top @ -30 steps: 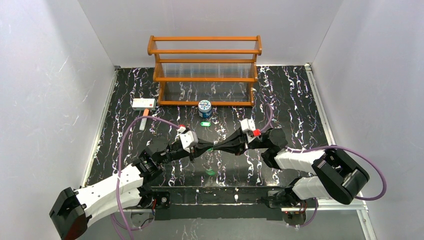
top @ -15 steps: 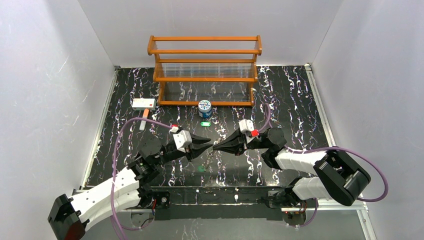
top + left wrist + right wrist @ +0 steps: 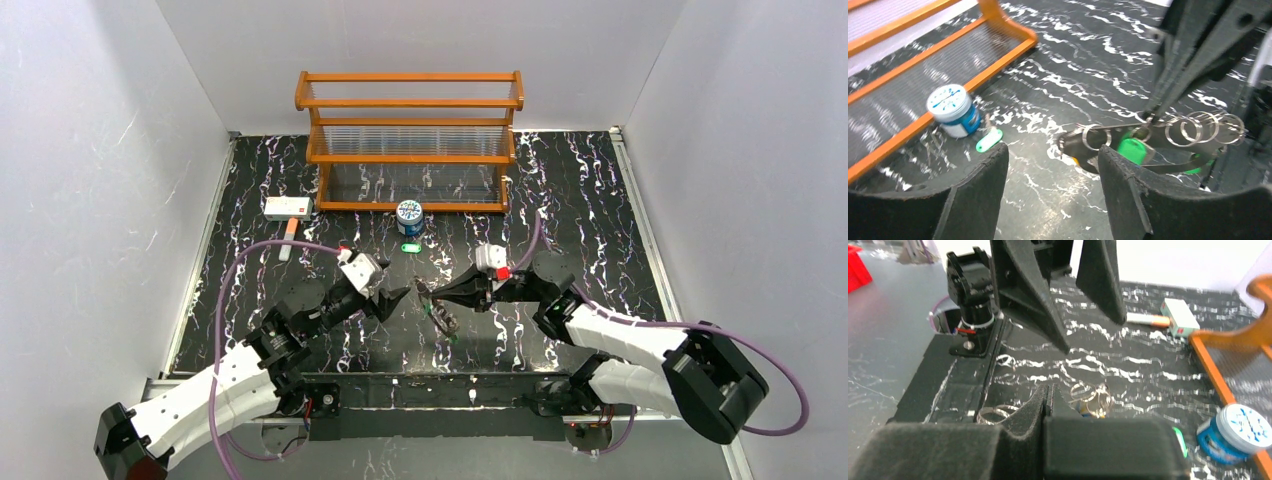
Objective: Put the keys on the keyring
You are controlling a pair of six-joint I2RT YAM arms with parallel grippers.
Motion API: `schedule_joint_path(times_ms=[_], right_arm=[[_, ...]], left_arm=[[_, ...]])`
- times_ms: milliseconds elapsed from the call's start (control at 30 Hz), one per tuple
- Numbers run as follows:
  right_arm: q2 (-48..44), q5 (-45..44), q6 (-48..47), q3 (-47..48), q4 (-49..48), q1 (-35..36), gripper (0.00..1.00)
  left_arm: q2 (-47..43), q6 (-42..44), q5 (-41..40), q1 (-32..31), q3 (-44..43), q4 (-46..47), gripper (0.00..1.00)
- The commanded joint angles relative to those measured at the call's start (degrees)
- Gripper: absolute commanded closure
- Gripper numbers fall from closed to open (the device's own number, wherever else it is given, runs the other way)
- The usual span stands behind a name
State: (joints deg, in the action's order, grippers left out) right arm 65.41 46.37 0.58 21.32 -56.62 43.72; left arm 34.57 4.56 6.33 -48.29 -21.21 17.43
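Hanging from the right claw (image 3: 432, 295), the keyring (image 3: 441, 316) droops well above the table (image 3: 600, 210) in the gap between the two arms. That claw is pinched fully shut on the upper edge of the loop. The grip looks chosen so the rest of the loop hangs free and open towards the other arm.

From the left wrist view the loop lies stretched sideways with several small metal rings along it. One green key (image 3: 1132, 150) sits against its middle, seemingly already strung, though I can't make out exactly how it is attached.

The left claw (image 3: 392, 298) is just beside the ring's near end, jaws parted about halfway and gripping nothing. It is aimed straight at the loop, so I'd guess it is between grips, ready to fetch something or steady the ring.

A loose green key (image 3: 408, 249) lies flat on the table farther back, just in front of the blue-and-white can (image 3: 409, 217) and well apart from both claws. It has not been picked up yet, so I'd judge the job partly done. The ring is held up so that this key can be brought to it.
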Motion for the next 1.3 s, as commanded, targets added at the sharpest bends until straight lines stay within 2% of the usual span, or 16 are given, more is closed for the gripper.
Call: schedule_joint_path(times_ms=[0,100,233,433,667,900,1000,1167,1267], right_arm=[[-4.2,-5.2,-10.0,4.3,18.7,0.0,0.99],[-5.8,-8.6,-14.0,6.1,29.1,0.0,0.99],[-6.6,-14.2,-16.5,7.8,37.8,0.0,0.99],[-2.2,-18.7,-18.2,11.1,42.2,0.1,0.99],[6.6,-14.9,-17.1,15.9,41.7,2.0,0.99],[14.1,-14.2,-14.1,18.2,38.3,6.4,0.99],[16.7,-12.8,-12.5,19.0,36.7,6.7,0.88],[14.8,-13.6,-8.8,15.9,28.6,6.7,0.47],[12.1,-17.3,-7.3,12.9,24.3,6.6,0.29]], left_arm=[[-0.3,-4.1,-13.5,-0.2,-3.0,-4.8,0.33],[0.1,-7.8,-18.5,-0.1,-2.8,-4.6,0.24],[1.2,-14.6,-27.3,-0.1,-3.6,-6.9,0.03],[5.7,-20.8,-33.1,-0.1,-7.0,-12.2,0.02],[9.7,-26.1,-32.3,0.0,-9.2,-15.1,0.02],[9.6,-29.3,-31.7,0.0,-7.9,-14.4,0.02],[9.4,-29.7,-30.7,0.0,-7.4,-14.3,0.02],[11.3,-31.4,-29.8,0.0,-7.7,-15.7,0.02],[13.0,-32.8,-28.5,0.1,-7.0,-15.0,0.02]])
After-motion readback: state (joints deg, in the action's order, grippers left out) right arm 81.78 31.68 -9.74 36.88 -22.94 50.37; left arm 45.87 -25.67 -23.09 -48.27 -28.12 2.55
